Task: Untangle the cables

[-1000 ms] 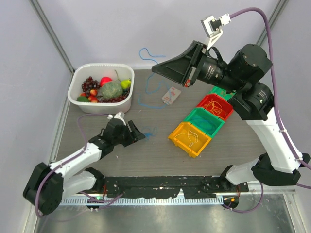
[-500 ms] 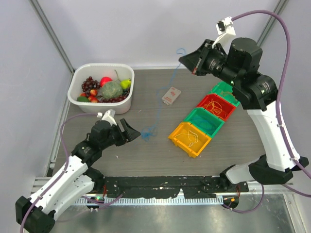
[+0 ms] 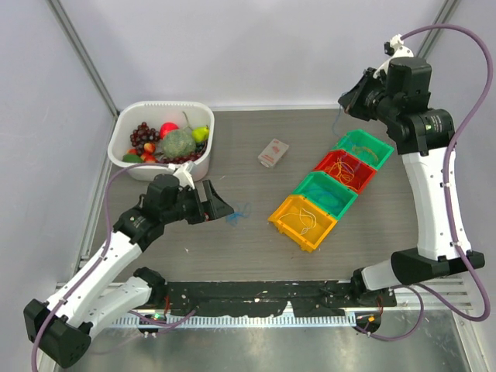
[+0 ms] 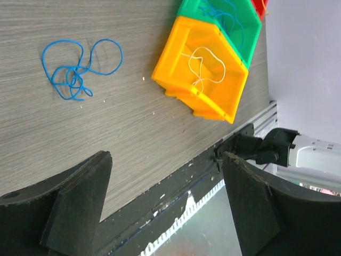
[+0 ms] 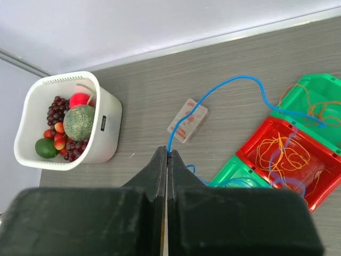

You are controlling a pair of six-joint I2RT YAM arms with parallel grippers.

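Note:
My right gripper [image 3: 346, 99] is high over the back right, shut on a thin blue cable [image 5: 237, 79]. In the right wrist view the cable runs from the closed tips [image 5: 168, 153] up and across to the far green bin [image 5: 311, 88]. A small blue tangle [image 3: 237, 215] lies on the table, also in the left wrist view [image 4: 74, 69]. My left gripper [image 3: 221, 208] is open and empty just left of it, fingers wide apart [image 4: 165, 160]. A white cable [image 4: 205, 61] lies in the yellow bin [image 3: 283, 211]. Orange cables [image 5: 279, 149] fill the red bin [image 3: 325, 159].
A second green bin [image 3: 314, 182] sits between the yellow and red ones. A white basket [image 3: 124, 124] of fruit stands at the back left. A small white packet [image 3: 273, 153] lies mid-table. The black front rail [image 4: 160, 202] borders the table's near edge.
My right gripper has swung right and back with the blue cable, drawing it out of the tangle and over the bins. My left arm has risen; a small blue tangle remains.

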